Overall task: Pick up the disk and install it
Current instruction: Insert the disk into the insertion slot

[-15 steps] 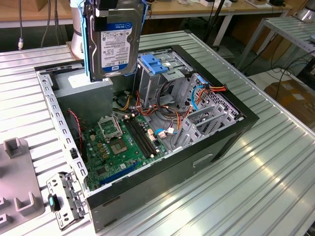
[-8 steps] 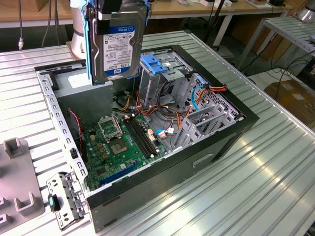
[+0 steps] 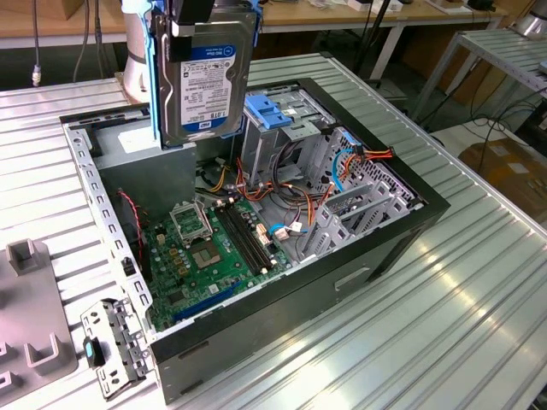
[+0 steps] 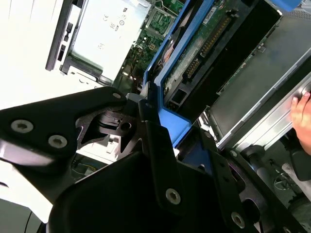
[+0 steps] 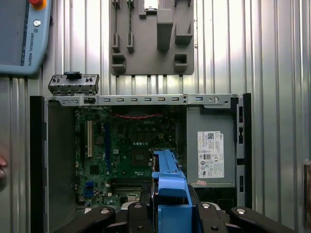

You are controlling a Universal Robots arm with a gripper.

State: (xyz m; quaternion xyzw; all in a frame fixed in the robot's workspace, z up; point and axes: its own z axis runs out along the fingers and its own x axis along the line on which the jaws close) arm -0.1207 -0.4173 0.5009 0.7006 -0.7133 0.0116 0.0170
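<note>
One disk [image 3: 205,85] hangs on edge in the air above the open case [image 3: 410,222], label side facing the exterior view. Its blue carrier [image 3: 154,81] wraps the rim. The fingers [image 4: 156,145] are clamped on the upper end of disk and carrier, one black pad flat against the blue plastic in the second wrist view. As I read it, gripping the upper end keeps the drive's lower end and connector edge free, and holding it upright gives it a slim outline over a crowded box.

Below it the case lies on its side with the open face up, so everything inside is reached from above. The board [image 3: 205,248] takes up the floor under and in front of the disk. The cage [image 3: 295,141] stands just to the exterior view's right of it, with a light-blue latch plate [image 3: 267,111] on top. Orange and blue cables [image 3: 282,184] sprawl between cage and board; they look like the likeliest thing to snag. A grey supply box [image 5: 211,145] fills one end of the case.

Room is good at this height: the disk's lower edge sits clear of the case rim and touches nothing. Lower down the gaps narrow, with sheet-metal edges at the cage and perforated rails along the rim.

Around the case the ribbed bench [image 3: 444,333] is mostly bare. A grey tray [image 3: 34,342] and a small bracket [image 3: 111,346] lie near one corner, well apart from the disk. A person's hand [image 4: 301,109] shows at the bench side.
</note>
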